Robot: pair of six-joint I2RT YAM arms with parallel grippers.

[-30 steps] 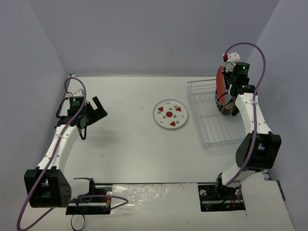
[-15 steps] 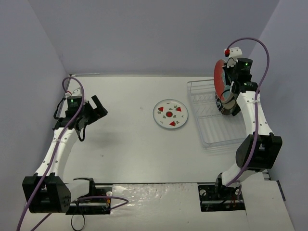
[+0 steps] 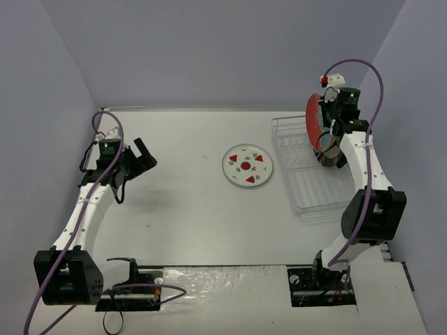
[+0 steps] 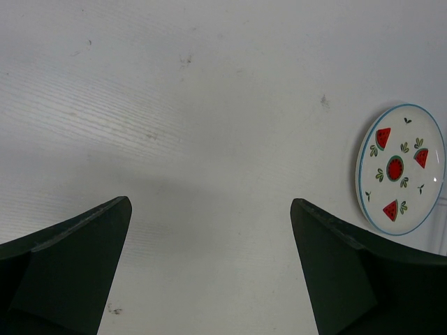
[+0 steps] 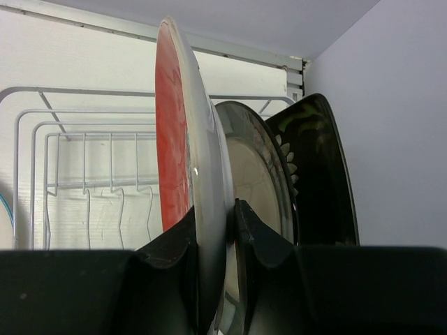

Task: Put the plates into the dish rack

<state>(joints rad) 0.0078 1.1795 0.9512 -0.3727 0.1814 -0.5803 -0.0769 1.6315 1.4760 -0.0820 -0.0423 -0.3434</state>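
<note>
Plates, starting at the right gripper (image 5: 215, 213): its fingers are clamped on the rim of the red plate (image 5: 173, 139), which stands on edge over the far end of the dish rack (image 3: 307, 188). Just beside it, the black-rimmed plate (image 5: 255, 174) and the square black plate (image 5: 321, 167) stand upright. The watermelon plate (image 3: 247, 165) lies flat on the table (image 3: 181, 209), left of the rack. Well apart, the left gripper (image 4: 209, 206) gapes wide, holding nothing.

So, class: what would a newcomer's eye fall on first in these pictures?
The red plate, held on edge in the right pincer at the far end of the rack, beside two plates already standing there. Then the watermelon plate, flat mid-table, and the left pincer, wide open at the left.
</note>
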